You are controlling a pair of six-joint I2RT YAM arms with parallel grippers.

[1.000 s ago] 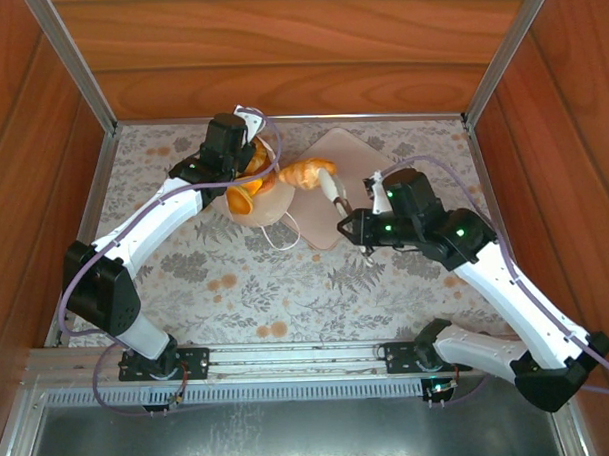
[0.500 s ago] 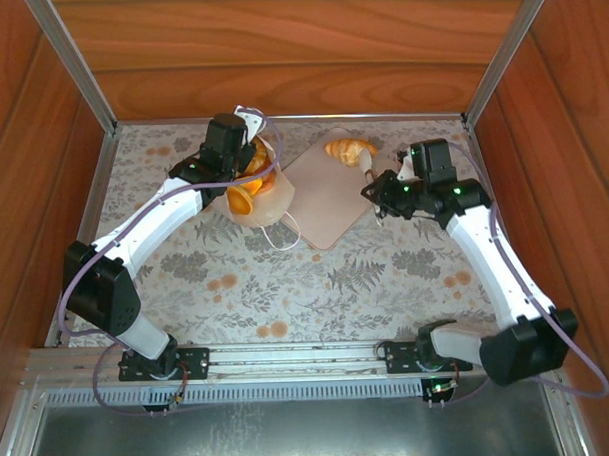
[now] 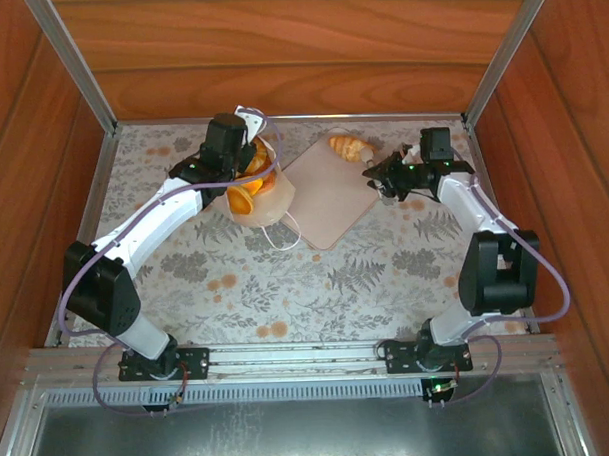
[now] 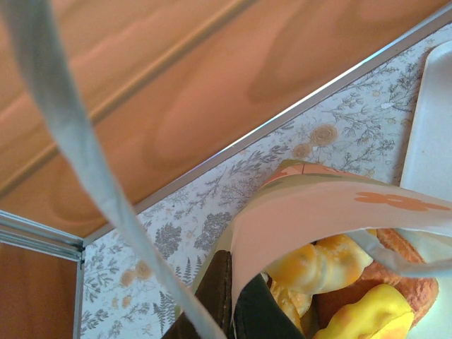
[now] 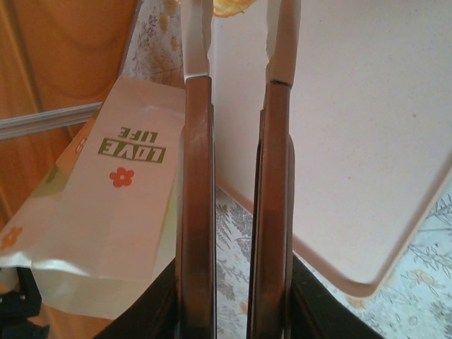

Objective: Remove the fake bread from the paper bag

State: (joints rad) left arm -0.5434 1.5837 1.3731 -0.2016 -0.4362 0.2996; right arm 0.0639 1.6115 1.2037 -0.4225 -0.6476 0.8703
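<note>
Two arms reached over the floral table (image 3: 286, 279) in the overhead view. The left gripper (image 3: 248, 165) sat at the rim of the paper bag (image 3: 273, 194), which stood just left of the pink tray (image 3: 329, 207) with orange fake bread (image 3: 245, 197) showing in its mouth. One croissant (image 3: 349, 146) lay on the tray's far corner. The right gripper (image 3: 375, 174) hung at the tray's right edge, just beside the croissant but apart from it.

From the left wrist, the left gripper (image 4: 229, 296) had its dark fingers (image 4: 212, 304) pinched together on the paper bag's (image 4: 304, 212) rim. Glossy yellow and brown fake bread (image 4: 332, 265) filled the bag below. A white cord handle (image 4: 85, 155) crossed the view, and the pink tray (image 4: 431, 127) lay at the right.

From the right wrist, the right gripper (image 5: 239, 42) pointed across the pink tray (image 5: 353, 141). It held a pair of tongs, whose two arms (image 5: 198, 212) stood parallel with a narrow gap and nothing between them. The croissant (image 5: 229, 7) lay just past the tips of the tongs. The paper bag (image 5: 120, 198) stood to the left, with green lettering and an orange flower on its side.
</note>
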